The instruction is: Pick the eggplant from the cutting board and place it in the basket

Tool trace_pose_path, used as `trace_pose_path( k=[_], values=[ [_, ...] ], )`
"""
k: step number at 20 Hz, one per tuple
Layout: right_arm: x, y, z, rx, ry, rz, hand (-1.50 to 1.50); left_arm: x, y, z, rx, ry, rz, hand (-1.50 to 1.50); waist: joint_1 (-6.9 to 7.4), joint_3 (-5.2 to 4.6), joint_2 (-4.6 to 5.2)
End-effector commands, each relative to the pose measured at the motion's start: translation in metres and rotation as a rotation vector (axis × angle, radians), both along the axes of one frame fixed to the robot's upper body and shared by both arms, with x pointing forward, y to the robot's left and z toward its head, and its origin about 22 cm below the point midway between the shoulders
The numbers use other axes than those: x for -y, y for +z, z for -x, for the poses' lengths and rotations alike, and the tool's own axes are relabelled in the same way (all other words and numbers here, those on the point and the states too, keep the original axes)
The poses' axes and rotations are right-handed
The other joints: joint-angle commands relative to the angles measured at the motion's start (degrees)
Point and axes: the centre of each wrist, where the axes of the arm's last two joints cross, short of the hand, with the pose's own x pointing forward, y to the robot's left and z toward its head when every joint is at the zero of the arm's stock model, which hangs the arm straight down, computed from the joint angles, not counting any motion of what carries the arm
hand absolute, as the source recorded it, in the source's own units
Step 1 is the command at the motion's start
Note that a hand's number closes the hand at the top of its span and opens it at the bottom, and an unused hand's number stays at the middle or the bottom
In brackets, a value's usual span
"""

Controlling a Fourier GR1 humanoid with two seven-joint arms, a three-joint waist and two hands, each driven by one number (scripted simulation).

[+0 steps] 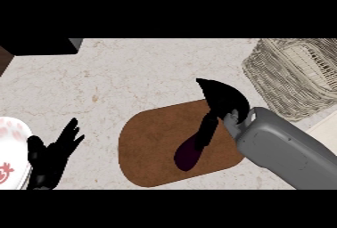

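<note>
At the far left you see a white plate (10,151) with red markings, and just beside it the left hand (49,156), resting with fingers straight and spread. At centre lies the brown cutting board (148,147); on it the eggplant (191,151) rests, long axis running from lower left to upper right. Your right hand (223,100) hangs over its upper end; whether it grips is unclear. The wicker basket (289,75) stands upper right.

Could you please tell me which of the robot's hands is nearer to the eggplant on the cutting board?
The right hand, reaching it from its upper right. The left hand rests open far to its left.
</note>
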Motion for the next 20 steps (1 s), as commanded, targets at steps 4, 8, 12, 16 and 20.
trace_pose_path(
  k=[4,8,12,16,20],
  values=[
    [-0.013,-0.018,0.013,-0.038,-0.164,0.073,-1.50,-0.017,-0.023,0.021,-0.138,-0.006,0.001,0.00,0.72,-0.86,0.61],
    [-0.018,-0.027,0.022,-0.044,-0.151,0.072,-1.50,-0.010,-0.023,0.018,-0.151,0.000,-0.004,0.00,0.72,-0.84,0.63],
    [-0.024,-0.032,0.019,-0.052,-0.142,0.087,-1.50,-0.001,-0.022,0.011,-0.145,-0.005,0.002,0.00,0.90,-0.85,0.75],
    [-0.024,-0.043,0.021,-0.085,-0.138,0.114,-1.50,-0.013,-0.016,0.017,-0.143,0.002,-0.013,0.00,1.33,-0.84,0.70],
    [-0.015,-0.073,0.028,-0.162,-0.118,0.150,-1.50,0.001,-0.025,0.008,-0.146,-0.010,-0.010,0.00,0.44,-0.86,0.86]
  ],
)
